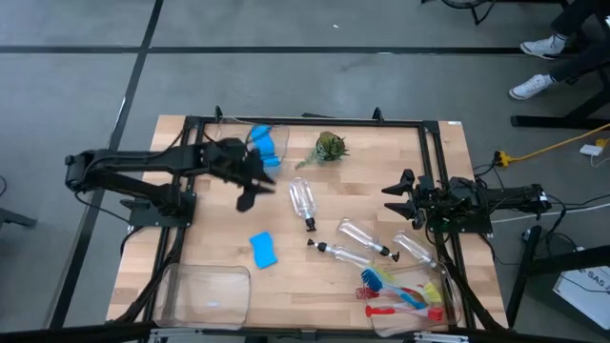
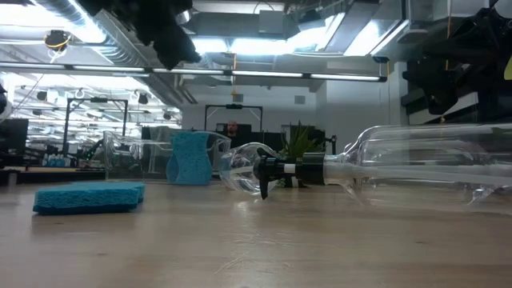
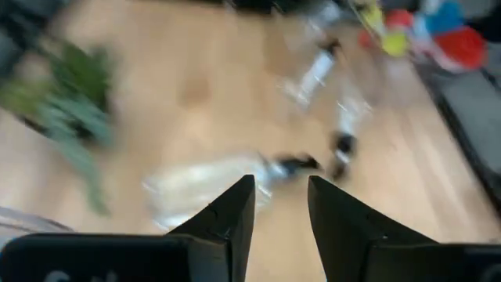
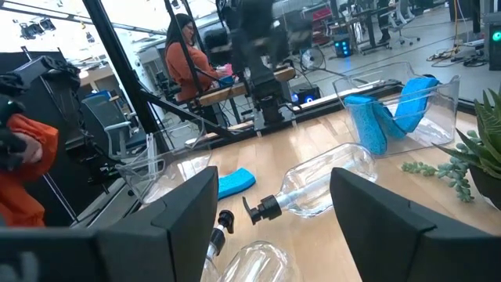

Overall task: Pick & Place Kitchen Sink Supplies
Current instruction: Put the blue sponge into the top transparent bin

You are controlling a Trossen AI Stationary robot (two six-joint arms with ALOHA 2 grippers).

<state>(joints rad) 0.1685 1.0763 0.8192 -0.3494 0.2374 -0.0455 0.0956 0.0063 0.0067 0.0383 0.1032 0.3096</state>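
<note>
Left gripper (image 1: 250, 195) hovers, jaws narrowly parted, holding nothing. Nearest bottle (image 1: 303, 202) lies on the desk (image 1: 210, 238) just beside it, toward centre, pump end toward the near edge. Right gripper (image 1: 398, 187) waits, jaws wide, farther off.

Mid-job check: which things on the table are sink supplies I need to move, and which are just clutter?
Job items:
pump bottles, four lying down, e.g.
blue sponge on the table
blue sponge in the far bin
brushes, red, blue, yellow-green

Not job items:
small green plant
clear far bin
clear near-left bin
clear bin under the brushes
</note>
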